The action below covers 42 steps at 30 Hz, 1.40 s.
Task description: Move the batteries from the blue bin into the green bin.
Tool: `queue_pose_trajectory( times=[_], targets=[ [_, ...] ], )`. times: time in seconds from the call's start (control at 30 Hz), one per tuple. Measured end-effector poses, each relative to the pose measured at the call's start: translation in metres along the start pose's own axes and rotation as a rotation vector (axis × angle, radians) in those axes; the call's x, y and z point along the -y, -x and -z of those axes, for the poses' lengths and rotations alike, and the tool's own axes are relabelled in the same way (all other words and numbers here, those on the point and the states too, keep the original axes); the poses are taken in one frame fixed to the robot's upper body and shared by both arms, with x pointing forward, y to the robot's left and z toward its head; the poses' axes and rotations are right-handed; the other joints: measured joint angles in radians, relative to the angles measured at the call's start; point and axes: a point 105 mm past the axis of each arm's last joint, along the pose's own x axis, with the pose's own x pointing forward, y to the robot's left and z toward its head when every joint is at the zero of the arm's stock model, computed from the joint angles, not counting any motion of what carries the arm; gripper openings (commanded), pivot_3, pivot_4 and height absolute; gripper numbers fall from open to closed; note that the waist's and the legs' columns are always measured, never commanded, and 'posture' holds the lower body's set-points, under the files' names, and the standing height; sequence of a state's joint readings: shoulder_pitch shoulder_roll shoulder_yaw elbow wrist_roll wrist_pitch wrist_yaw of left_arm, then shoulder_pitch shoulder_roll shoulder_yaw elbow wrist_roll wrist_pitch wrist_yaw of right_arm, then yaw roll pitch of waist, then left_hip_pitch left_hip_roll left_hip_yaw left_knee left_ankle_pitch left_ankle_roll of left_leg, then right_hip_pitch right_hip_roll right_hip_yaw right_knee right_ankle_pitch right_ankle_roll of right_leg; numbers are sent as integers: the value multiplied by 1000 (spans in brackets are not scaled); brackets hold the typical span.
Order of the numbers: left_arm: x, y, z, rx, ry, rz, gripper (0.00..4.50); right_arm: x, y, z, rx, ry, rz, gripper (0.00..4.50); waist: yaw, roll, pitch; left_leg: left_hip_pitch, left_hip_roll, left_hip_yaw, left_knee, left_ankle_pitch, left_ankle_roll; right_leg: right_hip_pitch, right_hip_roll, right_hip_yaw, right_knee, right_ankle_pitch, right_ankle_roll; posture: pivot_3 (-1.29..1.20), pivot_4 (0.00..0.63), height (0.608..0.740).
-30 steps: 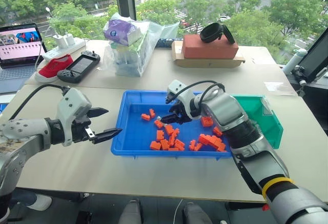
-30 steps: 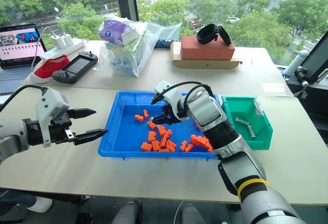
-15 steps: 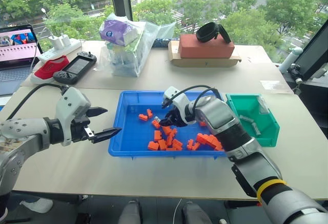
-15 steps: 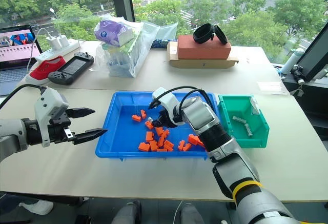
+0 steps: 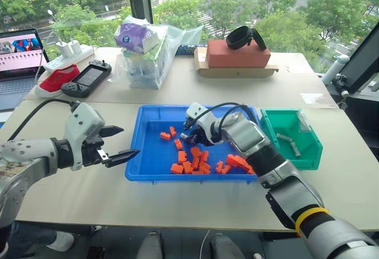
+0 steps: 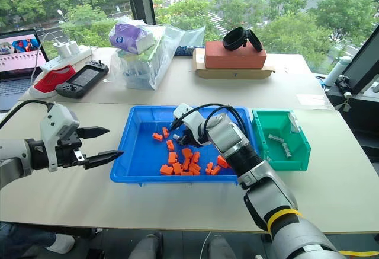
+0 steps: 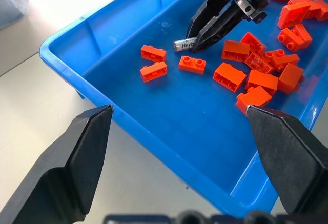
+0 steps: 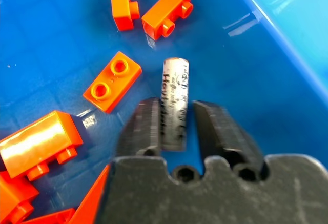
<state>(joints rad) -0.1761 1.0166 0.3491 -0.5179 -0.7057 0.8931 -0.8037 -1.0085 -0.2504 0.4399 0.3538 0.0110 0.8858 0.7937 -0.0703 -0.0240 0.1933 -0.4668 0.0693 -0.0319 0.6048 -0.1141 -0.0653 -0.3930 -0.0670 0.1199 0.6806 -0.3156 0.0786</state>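
Observation:
The blue bin (image 5: 134,163) lies in the middle of the table, with orange blocks (image 5: 195,161) scattered inside. My right gripper (image 8: 174,124) reaches down into its back middle part. It is closing around a silvery-grey battery (image 8: 175,101), low by the bin floor; from the left wrist the battery (image 7: 183,44) sticks out of the black fingertips. The green bin (image 5: 310,152) stands right of the blue one, with two batteries (image 5: 284,137) in it. My left gripper (image 5: 128,141) hovers open just outside the blue bin's left rim, holding nothing.
At the back stand a laptop (image 5: 21,51), a power strip (image 5: 74,50), a game controller (image 5: 90,76), a plastic bag of goods (image 5: 148,51) and a red brick on cardboard (image 5: 237,54). A dark window frame stands at the far right.
My right gripper sank a little over the blocks and its fingers are closing around the battery. The left arm held still. The camera view shifted slightly.

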Motion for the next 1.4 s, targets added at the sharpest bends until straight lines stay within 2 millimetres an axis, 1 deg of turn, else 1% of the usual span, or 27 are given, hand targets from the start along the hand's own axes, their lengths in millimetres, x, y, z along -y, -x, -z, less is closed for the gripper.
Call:
queue_pose_trajectory(
  times=[0.13,0.2,0.23,0.33,0.37,0.4,0.43,0.47,0.5,0.57,0.63,0.7,0.8,0.83,0.9,1.07,1.1,1.13,1.17,1.23,1.37,1.4],
  targets=[
    [-1,-1,-1,6,-1,1,4500,2,4,2,5,5,-16,257,1,0,0,0,0,0,0,0,0,0,0,0,0,0,0,0,150,739],
    [0,-4,-3,15,-6,8,4500,5,11,1,29,-6,-27,257,2,0,0,-1,0,0,0,0,0,0,0,0,0,0,0,0,150,739],
    [0,-5,-3,20,-7,10,4500,5,15,-2,53,-15,-39,257,3,0,0,-1,0,0,0,0,0,0,0,0,0,0,0,0,150,739],
    [1,-10,-5,30,-5,28,4500,15,43,-16,174,-72,-88,257,5,0,0,-1,0,0,0,0,0,0,0,0,-1,0,0,0,150,739],
    [3,-12,-6,36,-10,38,4500,33,74,-18,232,-102,-82,257,12,0,1,-2,-1,0,0,0,0,0,-1,0,-2,0,0,0,150,739],
    [3,-12,-5,35,-9,38,4500,42,86,-18,251,-110,-59,257,15,0,1,-2,-1,0,0,0,0,0,-1,0,-2,0,0,0,150,739],
    [2,-13,-6,40,-15,38,4500,61,111,-16,261,-114,0,257,19,0,1,-2,-1,0,1,0,0,0,-1,0,-3,0,0,0,150,739],
    [2,-13,-6,38,-15,37,4500,75,131,-14,274,-121,50,257,24,0,1,-2,-1,1,0,0,0,0,-2,0,-4,0,0,0,150,739],
    [0,-13,-5,35,-12,35,4500,93,156,-9,275,-127,128,257,26,0,1,-2,-1,1,0,0,0,0,-1,0,-4,0,0,0,150,739],
    [-1,-15,-2,27,1,35,4500,117,192,3,267,-132,249,257,27,-1,0,-1,-1,1,-3,0,0,0,-1,0,-7,0,0,0,150,739],
    [-1,-18,-4,35,-1,43,4500,133,215,25,197,-129,338,257,23,-1,0,-2,-1,1,-4,0,0,0,-1,0,-7,0,0,0,150,739],
    [-2,-19,-6,40,-5,45,4500,141,224,44,119,-139,387,257,13,-1,0,-1,-1,3,-5,0,0,-1,-1,2,-7,0,0,0,150,739],
    [-2,-21,-7,42,-14,49,4500,146,226,65,24,-134,413,257,-2,-1,0,0,-1,3,-6,0,0,-1,-1,2,-7,0,0,0,150,739],
    [-3,-21,-7,45,-15,50,4500,146,225,75,-11,-137,415,257,-5,-1,0,0,-1,3,-6,0,0,-1,-1,3,-7,0,0,0,150,739],
    [-4,-21,-7,46,-12,50,4500,145,224,90,-71,-123,410,257,-3,-1,0,0,-1,3,-6,0,0,-1,-1,2,-7,0,0,0,150,739],
    [-5,-21,-6,44,-8,49,4500,143,215,120,-190,-132,408,257,2,0,1,0,-1,3,-5,0,0,0,-2,2,-7,0,0,0,150,739],
    [-5,-21,-6,44,-8,49,4500,141,213,125,-206,-134,399,1057,2,0,1,0,-1,3,-5,0,0,0,-2,2,-7,0,0,0,150,739],
    [-5,-21,-7,44,-8,50,4500,139,211,128,-215,-136,386,1438,2,0,1,0,-1,3,-5,0,0,0,-2,2,-7,0,0,0,150,739],
    [-5,-21,-7,44,-8,50,4500,134,208,131,-223,-137,360,1753,2,0,1,0,-1,3,-5,0,0,0,-2,2,-7,0,0,0,150,739],
    [-5,-21,-6,44,-9,50,4500,131,205,131,-220,-134,335,2398,0,0,1,0,-1,3,-5,0,0,0,-2,2,-7,0,0,0,150,739],
    [-7,-21,-7,44,-32,34,4500,136,207,120,-185,-109,364,3776,0,0,1,0,-1,3,-4,0,0,0,-2,2,-6,0,0,0,150,739],
    [-8,-20,-7,42,-38,29,4500,139,209,115,-167,-101,376,4047,0,0,1,0,-1,3,-4,0,-1,0,-2,2,-6,0,0,0,150,739]
  ],
)
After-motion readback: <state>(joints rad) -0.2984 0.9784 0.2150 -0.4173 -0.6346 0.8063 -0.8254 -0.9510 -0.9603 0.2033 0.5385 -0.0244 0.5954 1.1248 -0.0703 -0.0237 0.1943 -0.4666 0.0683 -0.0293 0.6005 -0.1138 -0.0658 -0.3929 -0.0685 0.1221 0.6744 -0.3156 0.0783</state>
